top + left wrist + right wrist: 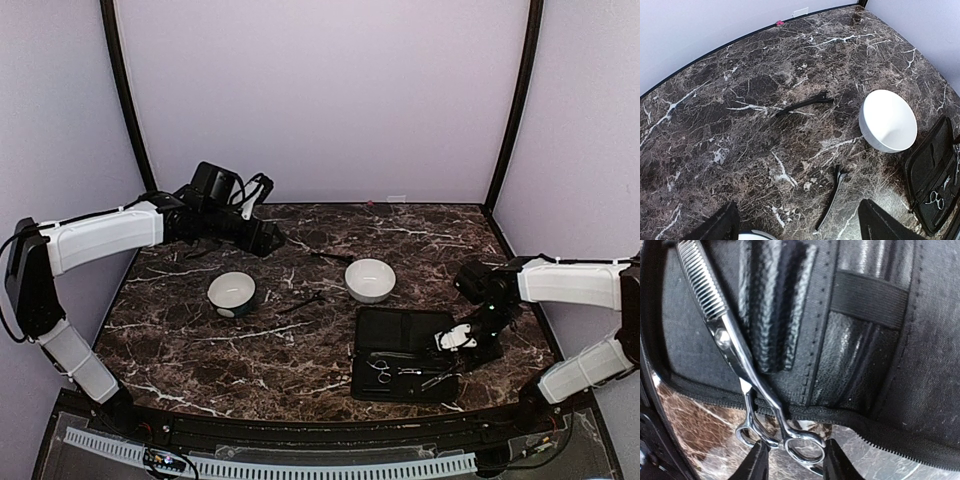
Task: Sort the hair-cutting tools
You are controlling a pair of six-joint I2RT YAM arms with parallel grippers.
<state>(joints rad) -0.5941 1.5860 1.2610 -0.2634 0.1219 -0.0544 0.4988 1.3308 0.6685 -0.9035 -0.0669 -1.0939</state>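
Note:
Silvery thinning scissors (733,347) lie with the toothed blade over the open black case (867,335) and the ring handles out over the marble. My right gripper (797,462) is shut on those ring handles, one finger against each ring. A smaller pair of scissors (381,371) rests inside the case. Two thin black clips lie on the table, one (802,104) near the back and one (829,200) between the bowls. My left gripper (800,227) hangs open above the nearer clip with nothing between its fingers.
Two bowls stand mid-table, the left one (232,293) white inside and dark outside and the right one (370,280) white. The case (400,335) lies open at the front right. Purple walls close in the back and both sides.

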